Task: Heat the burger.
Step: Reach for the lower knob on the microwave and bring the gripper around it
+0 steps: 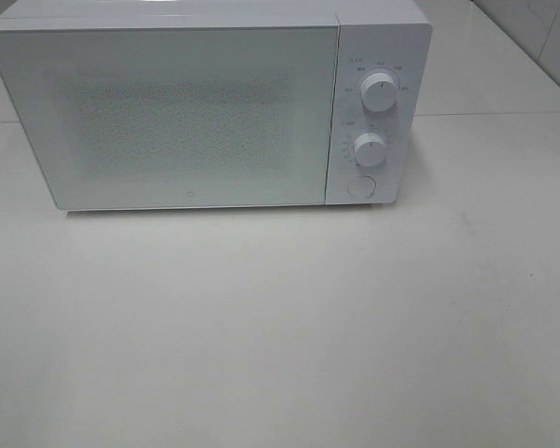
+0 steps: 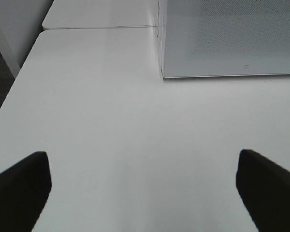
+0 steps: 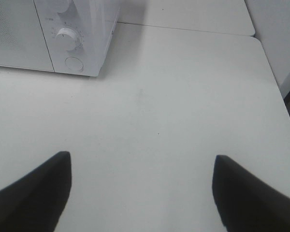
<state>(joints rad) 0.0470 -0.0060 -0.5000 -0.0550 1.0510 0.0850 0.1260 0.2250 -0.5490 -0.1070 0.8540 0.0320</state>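
— What is seen of the left gripper (image 2: 141, 153)?
— Only its two fingers (image 2: 19, 193) are shown, and they are cut off by the frame's edge. They are seen as flat black wedges, broad at that edge and narrowed toward blunt, slightly rounded tips.
— And of the right gripper (image 3: 141, 155)?
— Much the same is seen: two matte black fingers (image 3: 251, 193), tapered to rounded points. Finer surface detail is lost in the dark tone and cannot be told.
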